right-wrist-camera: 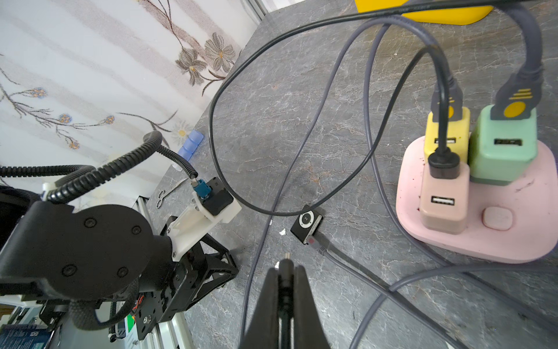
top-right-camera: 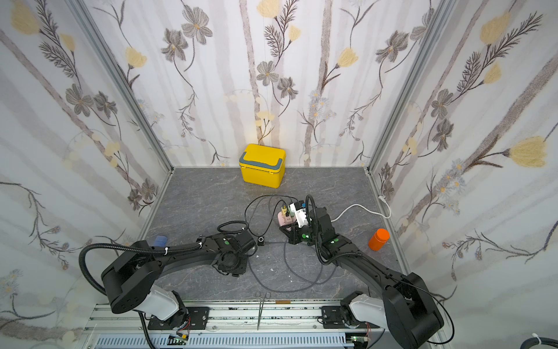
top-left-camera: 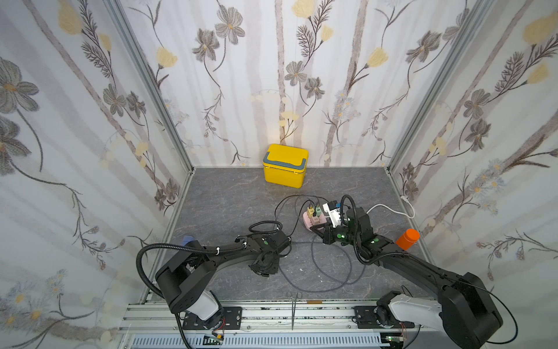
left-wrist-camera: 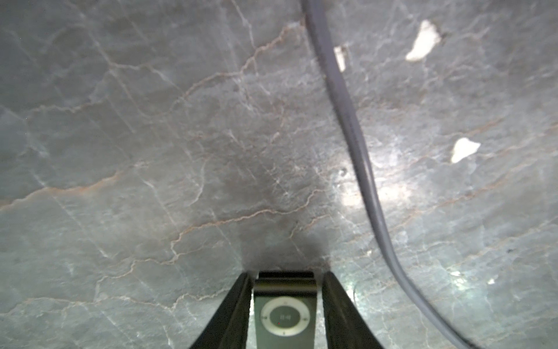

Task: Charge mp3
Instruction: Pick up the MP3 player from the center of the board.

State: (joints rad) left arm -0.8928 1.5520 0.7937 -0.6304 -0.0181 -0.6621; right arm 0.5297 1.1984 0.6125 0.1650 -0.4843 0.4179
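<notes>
Right wrist view: the grey table (right-wrist-camera: pixel 302 121) carries the pink power strip (right-wrist-camera: pixel 513 241), with three chargers seated in it and cables looped across the surface.

The mp3 (right-wrist-camera: pixel 306 222) lies flat on the table, face up, apart from the strip and between my two grippers. In a top view it shows as a small dark square (top-right-camera: pixel 261 240) just beside the left arm's tip.

Left gripper (left-wrist-camera: pixel 287 273): nearer of the two. The jaws stand part open and straddle the mp3, whose long axis runs along the fingers. A sliver of table shows on each side, so I judge it framed, not clamped.

Right gripper (right-wrist-camera: pixel 285 269): clamped tight on a small black plug (right-wrist-camera: pixel 286 259), metal tip forward. The mp3 lies a short way ahead of that tip and toward my left. Its long axis is skewed to the plug's line.

A connector with a red mark (right-wrist-camera: pixel 312 240) sits against the mp3's near end. I cannot tell whether it is seated in the port.

Judgement: the coming move turns on squaring the plug to the mp3's end face while the left jaws steady the body.
</notes>
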